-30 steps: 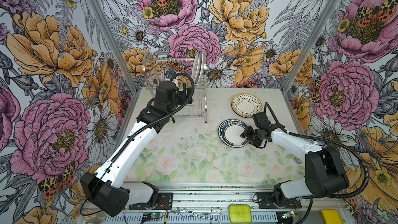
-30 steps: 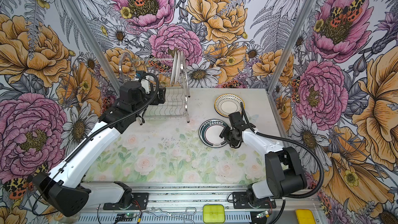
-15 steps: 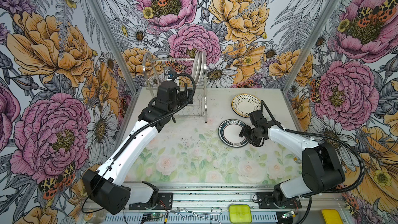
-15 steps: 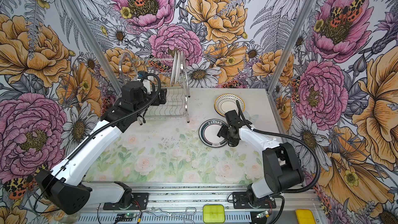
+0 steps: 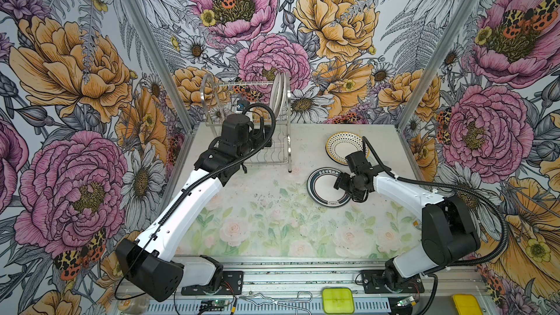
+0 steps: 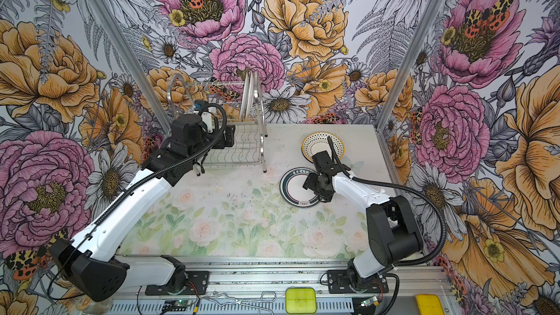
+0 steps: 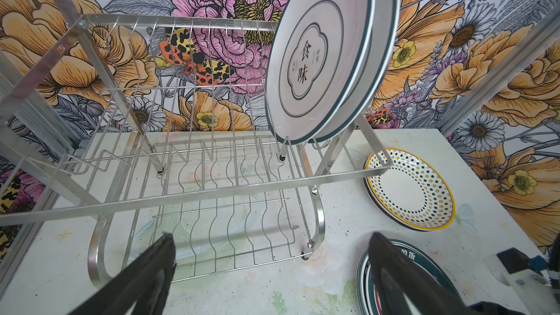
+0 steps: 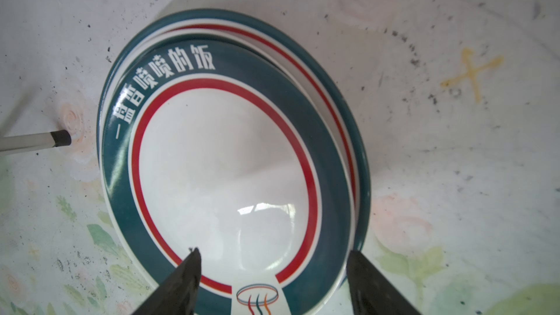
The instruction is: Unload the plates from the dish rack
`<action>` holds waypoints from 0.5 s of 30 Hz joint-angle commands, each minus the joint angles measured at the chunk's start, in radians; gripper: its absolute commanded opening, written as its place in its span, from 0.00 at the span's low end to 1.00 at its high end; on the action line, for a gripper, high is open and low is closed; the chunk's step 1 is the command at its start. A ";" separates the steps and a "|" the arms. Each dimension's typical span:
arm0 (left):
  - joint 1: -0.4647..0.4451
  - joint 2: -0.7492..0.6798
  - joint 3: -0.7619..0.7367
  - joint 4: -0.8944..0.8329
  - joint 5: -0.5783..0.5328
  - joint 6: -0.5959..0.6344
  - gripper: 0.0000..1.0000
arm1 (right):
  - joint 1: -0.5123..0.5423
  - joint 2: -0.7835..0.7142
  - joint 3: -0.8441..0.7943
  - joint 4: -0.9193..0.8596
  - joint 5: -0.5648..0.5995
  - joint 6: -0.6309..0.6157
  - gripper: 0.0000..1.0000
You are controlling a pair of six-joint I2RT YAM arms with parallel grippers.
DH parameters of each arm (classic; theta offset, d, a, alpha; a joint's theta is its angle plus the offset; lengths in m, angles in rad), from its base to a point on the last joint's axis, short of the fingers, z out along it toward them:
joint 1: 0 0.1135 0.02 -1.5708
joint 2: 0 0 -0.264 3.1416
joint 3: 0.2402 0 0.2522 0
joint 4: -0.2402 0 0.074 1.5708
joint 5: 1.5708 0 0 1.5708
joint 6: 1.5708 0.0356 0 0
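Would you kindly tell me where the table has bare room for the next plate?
Free: the table in front of the dish rack, left of the teal-banded stack. Crowded: back right, with that stack, the dotted plates and the right claw.

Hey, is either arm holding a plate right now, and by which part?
Neither. The right gripper is open, its fingers straddling, not pinching, the rim of the flat-lying teal-and-red plate. The left gripper is open, empty, facing the dish rack.

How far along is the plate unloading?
Done: dotted plates and a teal-banded stack lie on the table. In hand: nothing; the right pincer stands open astride the stack's rim, the left pincer open facing the dish rack. Left: two plates standing in its upper tier.
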 commanded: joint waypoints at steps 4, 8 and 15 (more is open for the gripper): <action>-0.010 0.012 0.052 -0.021 -0.021 0.051 0.99 | 0.008 -0.033 0.006 -0.020 0.039 -0.021 0.77; 0.017 0.039 0.086 -0.019 0.055 0.065 0.99 | 0.008 -0.028 -0.007 -0.018 0.045 -0.016 0.77; 0.030 0.121 0.155 -0.005 0.160 0.129 0.99 | 0.007 -0.006 -0.004 -0.015 0.059 -0.021 0.77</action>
